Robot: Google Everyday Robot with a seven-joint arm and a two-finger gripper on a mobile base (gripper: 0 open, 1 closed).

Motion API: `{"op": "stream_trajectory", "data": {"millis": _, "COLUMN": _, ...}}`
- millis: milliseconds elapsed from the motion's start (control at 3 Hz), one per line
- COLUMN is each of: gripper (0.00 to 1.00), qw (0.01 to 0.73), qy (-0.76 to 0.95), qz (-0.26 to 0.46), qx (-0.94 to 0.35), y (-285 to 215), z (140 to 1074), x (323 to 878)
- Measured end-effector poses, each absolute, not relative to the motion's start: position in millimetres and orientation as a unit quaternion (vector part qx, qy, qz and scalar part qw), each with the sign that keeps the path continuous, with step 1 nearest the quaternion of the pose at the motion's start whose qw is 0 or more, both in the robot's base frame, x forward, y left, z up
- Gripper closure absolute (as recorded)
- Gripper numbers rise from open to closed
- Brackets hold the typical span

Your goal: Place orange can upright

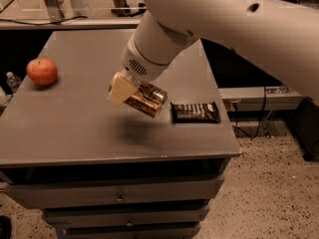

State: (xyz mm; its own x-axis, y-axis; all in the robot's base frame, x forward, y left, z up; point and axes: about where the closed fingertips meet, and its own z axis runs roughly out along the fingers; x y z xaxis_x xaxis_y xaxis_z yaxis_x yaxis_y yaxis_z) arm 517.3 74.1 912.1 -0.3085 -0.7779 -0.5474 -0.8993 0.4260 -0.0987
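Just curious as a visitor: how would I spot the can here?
Start at the grey table, then follow the big white arm down to its gripper above the table's middle. The orange can is tilted in it: shiny gold metal, unlike the round red apple or flat dark snack bar.
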Motion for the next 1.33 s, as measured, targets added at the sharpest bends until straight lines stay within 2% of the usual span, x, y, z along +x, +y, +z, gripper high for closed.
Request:
{"op": "stream_trajectory", "data": {"millis": 1000, "gripper": 1.00, "qw": 0.442, "qy": 0.717, "qz": 0.321, "qx": -0.433, "y": 110.7, "z": 975.7, "x": 563.2}}
{"op": "stream_trajectory", "data": {"millis": 1333, "gripper": 1.00, "qw": 0.441, "qy": 0.718, "qz": 0.320, "qx": -0.433, "y": 110.5, "z": 975.6, "x": 563.1}}
